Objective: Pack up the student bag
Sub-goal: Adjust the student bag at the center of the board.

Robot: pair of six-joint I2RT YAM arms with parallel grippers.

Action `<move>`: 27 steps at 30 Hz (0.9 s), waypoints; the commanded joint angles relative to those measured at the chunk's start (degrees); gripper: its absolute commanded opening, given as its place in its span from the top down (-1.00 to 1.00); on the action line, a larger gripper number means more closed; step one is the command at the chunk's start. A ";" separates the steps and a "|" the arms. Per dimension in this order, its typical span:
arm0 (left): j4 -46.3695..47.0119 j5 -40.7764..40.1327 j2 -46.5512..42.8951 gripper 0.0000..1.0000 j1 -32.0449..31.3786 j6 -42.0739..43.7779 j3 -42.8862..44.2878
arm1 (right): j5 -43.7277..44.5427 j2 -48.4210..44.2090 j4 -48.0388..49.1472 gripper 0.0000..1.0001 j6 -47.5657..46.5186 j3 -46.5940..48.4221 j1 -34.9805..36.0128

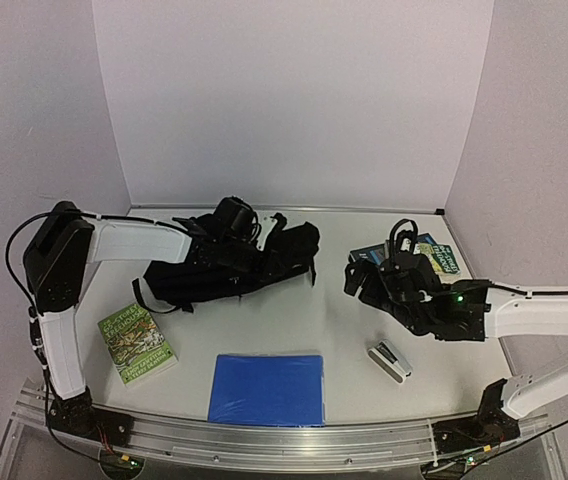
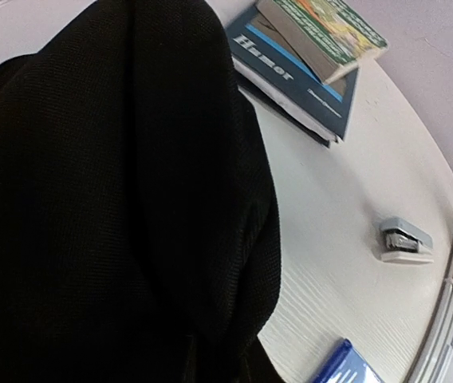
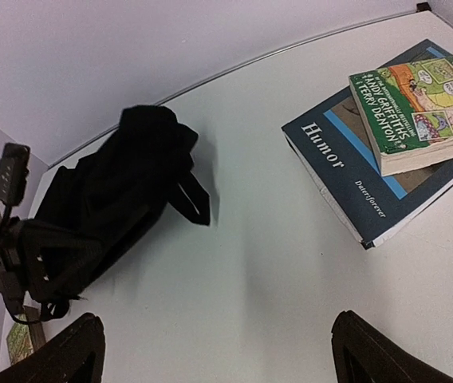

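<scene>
The clearest writing is on the pile of two books at the upper right of the right wrist view: the dark blue book (image 3: 346, 171) underneath carries "Humor" in white along its cover, with a smaller line lower down that is too fine to read for certain, and the green paperback (image 3: 418, 100) lying on top of it reads "ANDY GRIFFITHS & TERRY DENTON", its title cut off by the frame edge. A second green book (image 1: 136, 343) lies at the lower left of the top view, its cover lettering too small to make out. The student bag (image 1: 234, 262) is held partly raised off the table (image 1: 304, 320) at centre left of the top view, near the far wall. The left tool (image 1: 232, 218) holds the bag's upper part; its wrist view is filled with black fabric, and its fingers are almost together. The right tool (image 3: 222, 355) hangs above bare table just left of the book pile, its fingers spread wide with nothing between them. A blue folder (image 1: 267, 388) sits close to the near edge and its metal rail (image 1: 264, 440), with a grey stapler (image 1: 389, 360) to its right. Bare table runs between the bag and the books, and between the bag and the folder.
</scene>
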 commanded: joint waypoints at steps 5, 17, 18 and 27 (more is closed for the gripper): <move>7.06 11.82 -6.27 -0.43 -0.50 -10.26 -3.40 | 3.11 -0.68 -0.19 -0.97 -3.80 1.04 -0.13; -3.72 6.66 -18.92 -0.74 14.11 -24.51 -12.72 | -10.36 12.86 0.32 -0.97 -11.73 12.39 -2.44; -4.48 6.82 -19.66 -0.75 16.04 -25.34 -14.29 | -12.60 14.87 0.40 -0.97 -11.84 13.34 -2.89; -5.79 10.21 -31.13 -0.87 32.38 -30.36 -26.79 | -29.98 25.31 7.53 -0.93 -12.58 16.94 -11.58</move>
